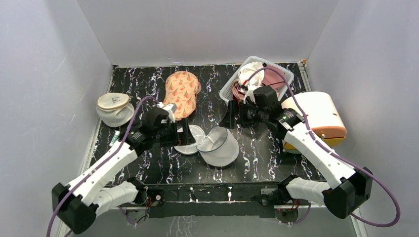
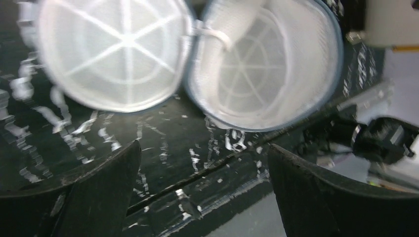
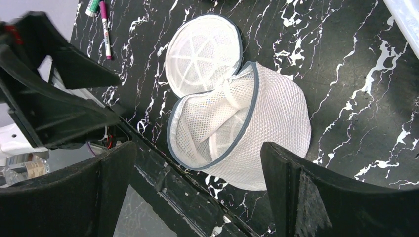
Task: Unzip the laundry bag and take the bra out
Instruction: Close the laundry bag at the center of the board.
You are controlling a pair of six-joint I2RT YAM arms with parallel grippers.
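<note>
Broadly, the black marbled table (image 1: pixel 276 148) is carrying everything. A cream rounded case (image 1: pixel 316 116) is sitting at its right edge, with a white basket (image 1: pixel 289 76) of clothes behind the right arm. At centre, the laundry bag (image 1: pixel 220 148) is lying unzipped, its round lid (image 1: pixel 190 140) flopping flat toward the left arm. White folds are showing inside, though I cannot tell whether they are the bra. An orange patterned garment (image 1: pixel 182 94) and a second mesh pouch (image 1: pixel 114 108) are lying further back. Two marker pens (image 3: pixel 104 29) are lying near the left edge. The left gripper (image 2: pixel 205 187) and the right gripper (image 3: pixel 197 192) are both gaping wide, holding nothing and flanking the bag.
</note>
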